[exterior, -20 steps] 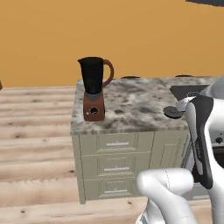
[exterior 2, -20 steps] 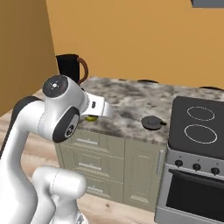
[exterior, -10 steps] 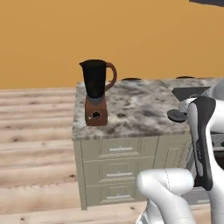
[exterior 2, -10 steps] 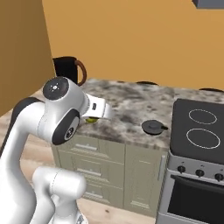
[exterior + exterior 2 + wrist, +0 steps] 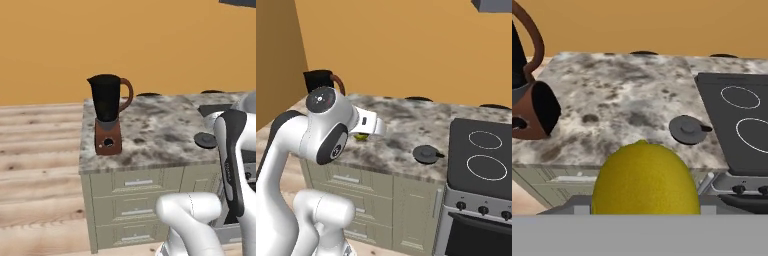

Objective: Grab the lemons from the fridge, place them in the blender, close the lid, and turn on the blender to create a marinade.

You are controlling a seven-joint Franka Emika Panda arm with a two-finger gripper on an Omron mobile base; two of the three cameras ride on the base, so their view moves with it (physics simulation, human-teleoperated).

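You have one lemon sitting right at the gripper, filling the lower middle of the hand view; the fingertips themselves show on either side of it, and the jaws stand wide around the fruit, so it reads as pinched between them. From the right base view a sliver of that lemon peeks out under the white hand, over the near part of the counter.

Take the blender as your landmark: it stands upright near the counter's left end, jar open at the top, handle toward the stove side. The lid lies flat on the counter well to the blender's right, near the stove. The held lemon is between blender and lid, nearer you than both, well above counter height. Drawers sit below the blender.
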